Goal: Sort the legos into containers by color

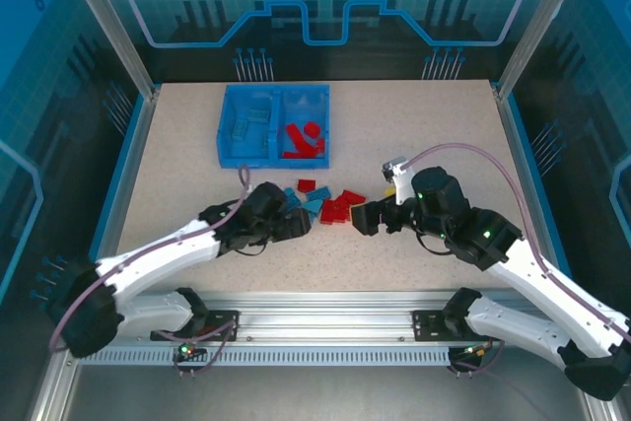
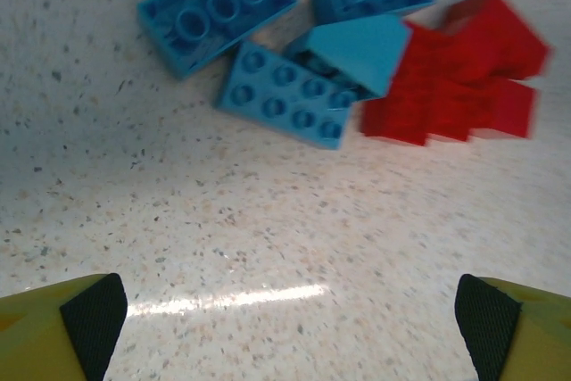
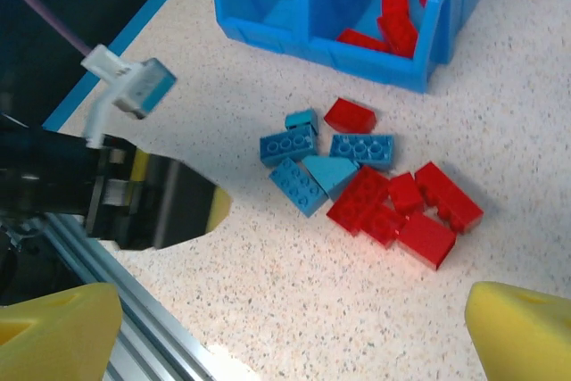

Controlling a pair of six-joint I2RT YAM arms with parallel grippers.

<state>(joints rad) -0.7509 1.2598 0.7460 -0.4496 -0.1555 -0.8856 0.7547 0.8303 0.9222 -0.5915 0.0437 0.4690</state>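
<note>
A loose pile of legos lies mid-table: light blue bricks [image 1: 306, 202] on its left, red bricks [image 1: 338, 207] on its right. In the left wrist view the blue bricks [image 2: 285, 95] and red bricks [image 2: 455, 78] sit ahead of my left gripper [image 2: 290, 318], which is open over bare table. In the top view my left gripper [image 1: 296, 222] is just left of the pile. My right gripper [image 1: 367, 218] is just right of it, open [image 3: 294, 327], with the blue bricks [image 3: 299, 186] and red bricks [image 3: 426, 240] beyond. The blue bin [image 1: 223, 135] holds blue bricks [image 1: 251, 117] in its left compartment and red bricks [image 1: 306, 138] in its right.
The bin [image 3: 268, 33] stands at the far side of the table, behind the pile. A single red brick [image 3: 350, 115] lies between pile and bin. The left arm's dark wrist [image 3: 134, 198] is close to the right gripper's left. A metal rail [image 1: 315, 327] runs along the near edge.
</note>
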